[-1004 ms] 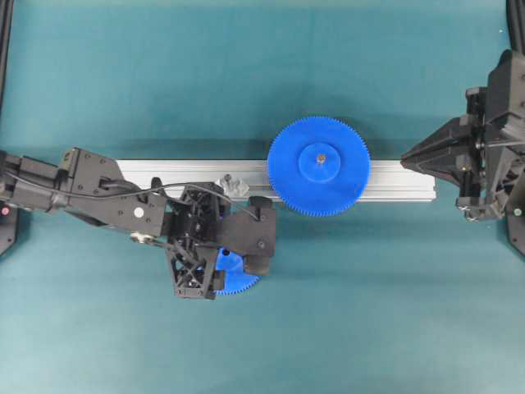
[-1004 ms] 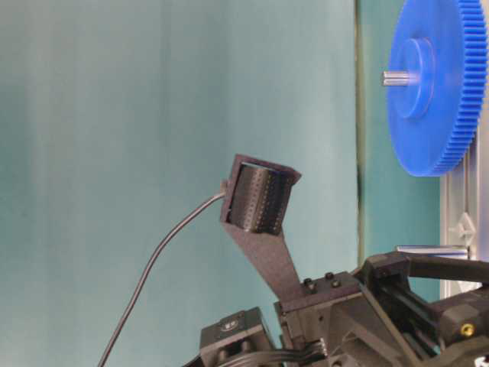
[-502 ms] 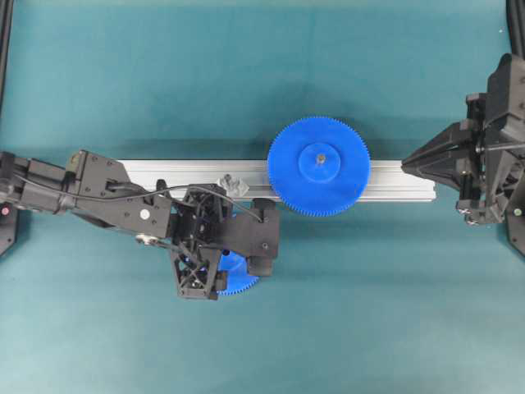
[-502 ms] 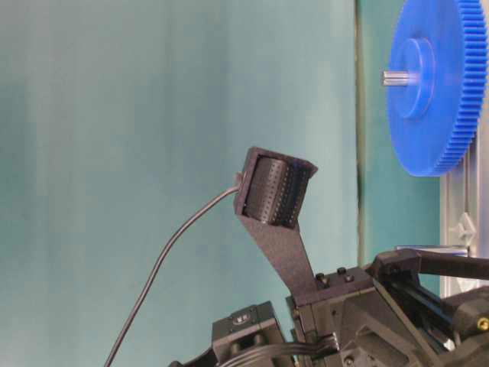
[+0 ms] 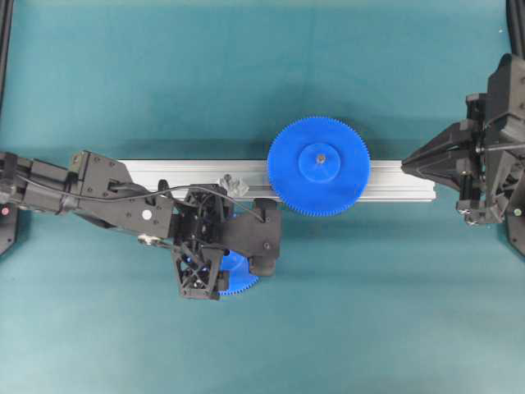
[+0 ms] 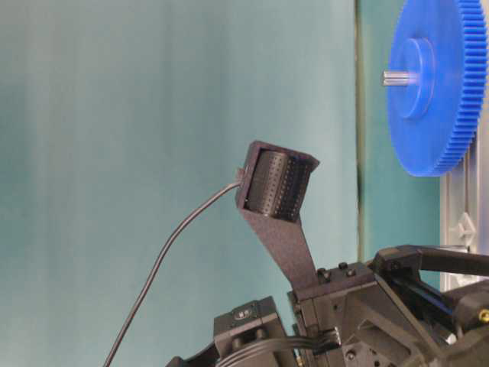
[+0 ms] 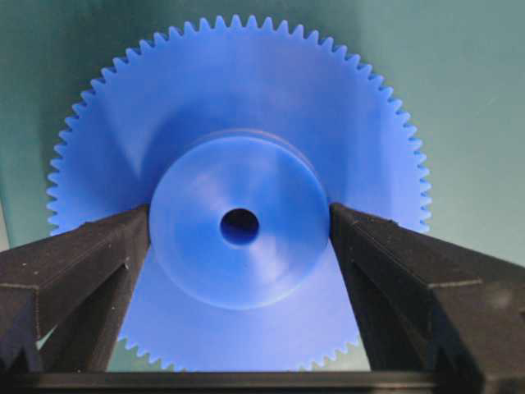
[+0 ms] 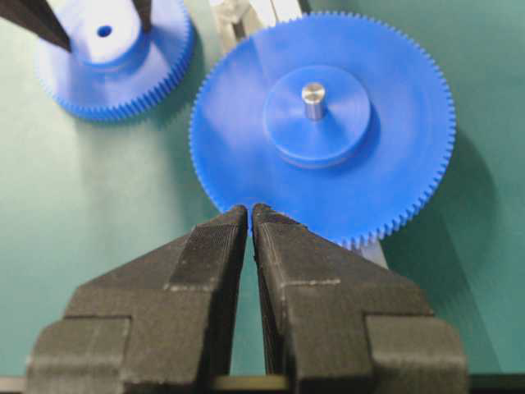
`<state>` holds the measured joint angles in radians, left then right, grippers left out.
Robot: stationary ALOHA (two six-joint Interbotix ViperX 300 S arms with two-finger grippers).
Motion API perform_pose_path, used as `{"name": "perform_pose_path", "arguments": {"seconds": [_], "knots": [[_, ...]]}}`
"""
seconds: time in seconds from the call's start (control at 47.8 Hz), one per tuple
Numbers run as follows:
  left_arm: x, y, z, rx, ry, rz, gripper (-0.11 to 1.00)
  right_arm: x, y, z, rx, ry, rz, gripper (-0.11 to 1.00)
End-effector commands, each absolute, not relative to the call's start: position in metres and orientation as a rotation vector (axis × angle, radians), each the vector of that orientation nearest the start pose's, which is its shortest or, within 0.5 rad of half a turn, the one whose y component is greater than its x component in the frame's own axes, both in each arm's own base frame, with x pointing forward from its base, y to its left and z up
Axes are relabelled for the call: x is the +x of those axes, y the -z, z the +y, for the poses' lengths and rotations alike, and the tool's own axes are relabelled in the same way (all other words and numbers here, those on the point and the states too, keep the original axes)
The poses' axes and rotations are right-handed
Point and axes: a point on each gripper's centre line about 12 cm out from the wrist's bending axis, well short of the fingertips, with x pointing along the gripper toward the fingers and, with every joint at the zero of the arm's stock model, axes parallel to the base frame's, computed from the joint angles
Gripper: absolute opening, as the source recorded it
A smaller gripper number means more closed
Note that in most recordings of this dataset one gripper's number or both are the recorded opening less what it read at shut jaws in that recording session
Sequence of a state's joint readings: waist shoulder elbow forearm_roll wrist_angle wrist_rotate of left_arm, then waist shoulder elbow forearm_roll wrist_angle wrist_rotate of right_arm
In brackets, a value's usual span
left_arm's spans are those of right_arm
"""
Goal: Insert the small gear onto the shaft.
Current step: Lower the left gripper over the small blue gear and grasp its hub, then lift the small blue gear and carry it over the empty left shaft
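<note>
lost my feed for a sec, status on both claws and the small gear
Left claw open, fingers either side of the small blue plastic toothed gear's hub, gear flat on table. Right claw shut, parked. Thin grey metal shaft on rail, bare.

**Obscured and cropped items**

Overhead, the left gripper [image 5: 238, 246] covers most of the small gear [image 5: 238, 283]; only a toothed arc shows below it. The shaft [image 5: 230, 184], just above that gripper, is too small to resolve beyond its bracket. At table level, the larger gear [image 6: 435, 84] is cropped by the top and right edges.
</note>
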<state>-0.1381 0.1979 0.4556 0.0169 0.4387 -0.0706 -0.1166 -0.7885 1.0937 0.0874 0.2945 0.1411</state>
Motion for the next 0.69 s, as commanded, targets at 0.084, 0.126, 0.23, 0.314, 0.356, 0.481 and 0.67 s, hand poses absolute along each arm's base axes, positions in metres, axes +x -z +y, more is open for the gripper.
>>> {"name": "perform_pose_path", "arguments": {"seconds": [0.084, 0.126, 0.23, 0.314, 0.356, 0.481, 0.67], "knots": [[0.409, -0.128, -0.058, 0.03, 0.091, 1.08, 0.85, 0.213, -0.229, -0.021, 0.269, 0.152, 0.565, 0.17], [0.409, -0.129, -0.058, 0.03, 0.091, 1.08, 0.82, 0.213, -0.229, -0.021, 0.269, 0.153, 0.564, 0.17], [0.408, -0.13, -0.058, 0.031, 0.092, 1.08, 0.72, 0.212, -0.23, -0.021, 0.269, 0.153, 0.554, 0.17], [0.408, -0.13, -0.057, 0.035, 0.093, 1.083, 0.72, 0.21, -0.231, -0.021, 0.268, 0.15, 0.547, 0.17], [0.407, -0.129, -0.058, 0.036, 0.094, 1.089, 0.72, 0.209, -0.231, -0.021, 0.268, 0.151, 0.544, 0.17], [0.405, -0.129, -0.057, 0.044, 0.097, 1.104, 0.72, 0.204, -0.232, -0.02, 0.267, 0.15, 0.529, 0.17], [0.405, -0.148, -0.057, 0.044, 0.098, 1.083, 0.72, 0.197, -0.234, -0.019, 0.281, 0.151, 0.511, 0.17]]}}
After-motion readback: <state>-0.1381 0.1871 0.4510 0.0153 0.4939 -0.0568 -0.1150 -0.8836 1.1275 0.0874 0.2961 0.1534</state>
